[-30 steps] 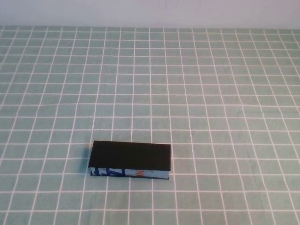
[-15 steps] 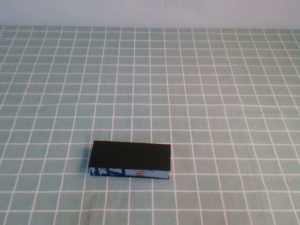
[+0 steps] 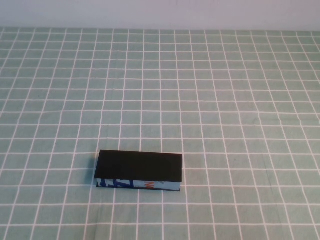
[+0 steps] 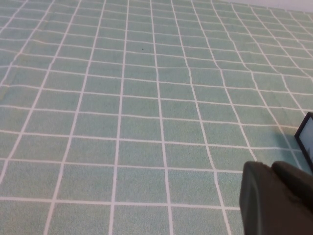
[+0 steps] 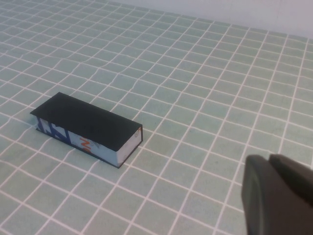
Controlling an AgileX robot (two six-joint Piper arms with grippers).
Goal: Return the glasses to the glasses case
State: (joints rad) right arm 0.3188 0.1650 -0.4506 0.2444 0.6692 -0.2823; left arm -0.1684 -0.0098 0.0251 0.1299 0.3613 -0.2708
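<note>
The glasses case (image 3: 139,170) lies closed on the green checked cloth, front and left of centre, its black lid on top and its light-blue printed side facing the robot. It shows whole in the right wrist view (image 5: 88,127), and only one corner shows in the left wrist view (image 4: 305,139). The glasses are not in view. Neither arm shows in the high view. My left gripper (image 4: 272,169) is shut and empty over bare cloth, left of the case. My right gripper (image 5: 269,162) is shut and empty, well off to the right of the case.
The green cloth with a white grid (image 3: 210,100) covers the whole table up to a pale wall (image 3: 160,12) at the back. Nothing else stands on it.
</note>
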